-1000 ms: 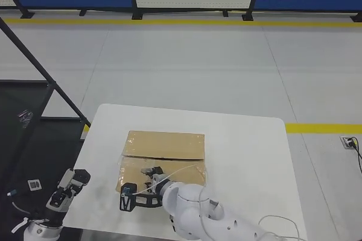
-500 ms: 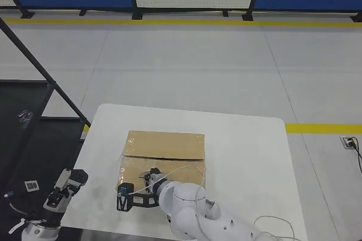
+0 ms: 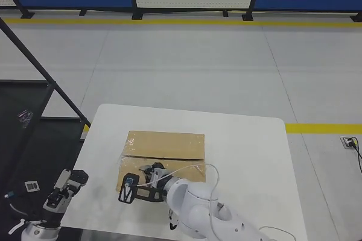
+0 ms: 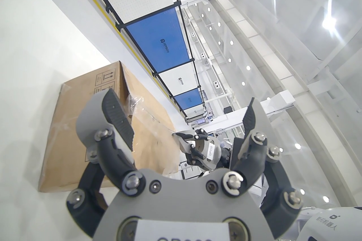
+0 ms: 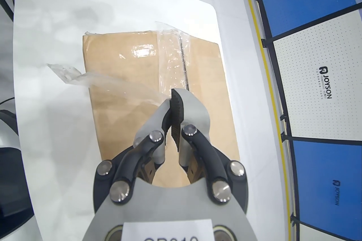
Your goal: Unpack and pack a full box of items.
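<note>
Top view looks down on a brown box (image 3: 163, 146) lying flat near the middle of the white table (image 3: 247, 156). The right claw (image 3: 151, 171) is over the near part of the box top. In the right wrist view, the right claw (image 5: 176, 101) has its two fingers pressed together on a strip of clear tape (image 5: 113, 83). The loose end of the tape sticks out in the air past the side of the box (image 5: 127, 69). The left claw (image 3: 75, 179) is off the table edge, well apart from the box. In the left wrist view, its fingers (image 4: 117, 115) are spread wide apart, and the box (image 4: 76, 126) is in front of it.
</note>
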{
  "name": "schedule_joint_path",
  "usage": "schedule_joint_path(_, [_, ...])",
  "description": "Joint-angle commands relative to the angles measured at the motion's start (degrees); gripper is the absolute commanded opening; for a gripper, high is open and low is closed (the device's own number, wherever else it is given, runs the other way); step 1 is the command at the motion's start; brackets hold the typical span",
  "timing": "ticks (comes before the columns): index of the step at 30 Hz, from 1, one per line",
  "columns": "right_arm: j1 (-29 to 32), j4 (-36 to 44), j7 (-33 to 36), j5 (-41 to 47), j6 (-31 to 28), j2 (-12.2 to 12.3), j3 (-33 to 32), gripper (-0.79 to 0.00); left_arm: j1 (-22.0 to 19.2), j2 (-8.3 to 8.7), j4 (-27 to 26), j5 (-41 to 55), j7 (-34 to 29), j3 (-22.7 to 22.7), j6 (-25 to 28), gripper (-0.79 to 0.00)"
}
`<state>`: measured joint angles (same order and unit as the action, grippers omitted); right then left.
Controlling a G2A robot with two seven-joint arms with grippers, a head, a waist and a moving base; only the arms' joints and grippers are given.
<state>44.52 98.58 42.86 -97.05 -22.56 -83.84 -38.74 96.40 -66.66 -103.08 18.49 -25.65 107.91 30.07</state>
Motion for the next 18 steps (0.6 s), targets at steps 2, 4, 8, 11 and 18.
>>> schedule_joint_path(2, [1.7,0.7,-1.7,0.2,1.3,0.2,-1.9,-0.785,0.1,-0.03,-0.1,-0.1,-0.1,-0.1,-0.1,0.0])
schedule_joint_path(4, [3.0,1.2,-3.1,0.5,2.4,0.4,-3.3,-0.785,0.1,-0.05,-0.3,-0.2,-0.1,-0.3,-0.2,0.0])
schedule_joint_path(8, [5.4,1.7,-5.7,2.8,4.1,0.7,-6.2,-0.785,0.1,-0.1,-0.8,-0.8,-0.1,-0.7,-0.3,0.0])
schedule_joint_path(11, [6.8,1.6,-8.1,4.4,4.3,0.9,-8.1,-0.785,0.1,-0.13,-1.3,-1.2,-0.4,-1.2,-0.6,0.0])
schedule_joint_path(18, [10.8,1.9,-15.6,5.2,5.4,1.5,-11.5,-0.785,-1.0,-0.14,-3.1,-2.2,-1.4,-3.0,-1.6,0.0])
